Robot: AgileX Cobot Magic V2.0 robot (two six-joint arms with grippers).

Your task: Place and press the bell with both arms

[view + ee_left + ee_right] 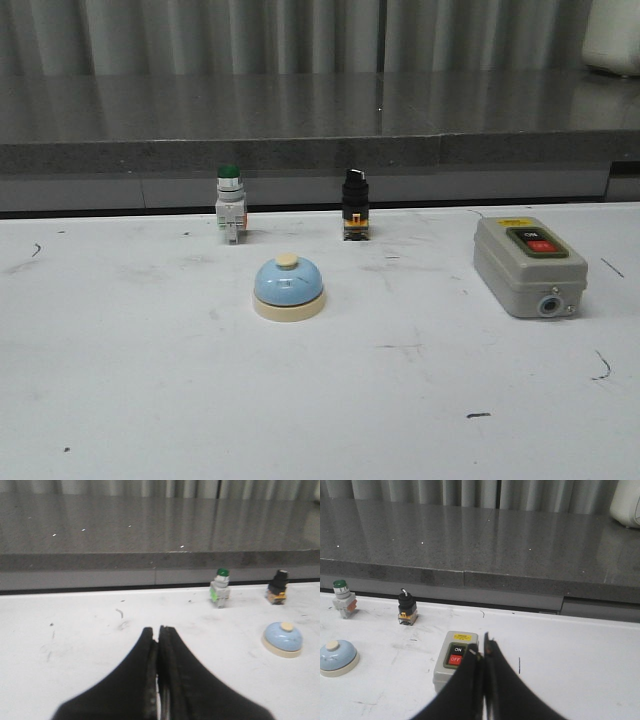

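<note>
Meanwhile the bell [288,287] sits alone on the table [150,400], both arms' fingers [150,650] [492,652] pressed together.

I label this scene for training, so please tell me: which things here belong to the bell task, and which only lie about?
For the job:
bell
left gripper, jaws shut
right gripper, jaws shut

Only lying about:
green-capped pushbutton
black selector switch
grey ON/OFF box

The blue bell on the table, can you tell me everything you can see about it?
The bell is a small, smooth, light-blue dome on a round cream base, with a cream button on top. It looks shiny, maybe painted metal or plastic. It stands upright on the white table, in front of two small switches and apart from them. Nothing touches it but the table; no gripper is on it.
</note>
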